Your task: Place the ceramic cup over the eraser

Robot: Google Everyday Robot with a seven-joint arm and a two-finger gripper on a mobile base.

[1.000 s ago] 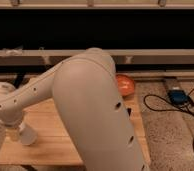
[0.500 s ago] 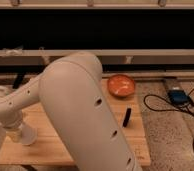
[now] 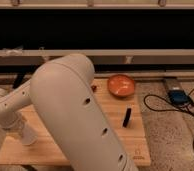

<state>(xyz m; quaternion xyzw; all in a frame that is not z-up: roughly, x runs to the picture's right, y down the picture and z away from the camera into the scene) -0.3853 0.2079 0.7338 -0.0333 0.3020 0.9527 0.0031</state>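
Camera view: the arm (image 3: pixel 75 115) is seen swung lower and further left than a second ago. The eraser (image 3: pixel 126 117), right of centre on the bench (image 3: pixel 140 147) below an orange bowl (image 3: pixel 121 85), is thereby uncovered as a target. At lower left the gripper (image 3: pixel 16 122) is set at the ceramic cup (image 3: pixel 27 136), well apart from the eraser. Whether it is clenched cannot be told, white merging with white.

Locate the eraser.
In the camera view, the eraser lies right of centre on the wooden table, below the orange bowl; the tool is at far left.
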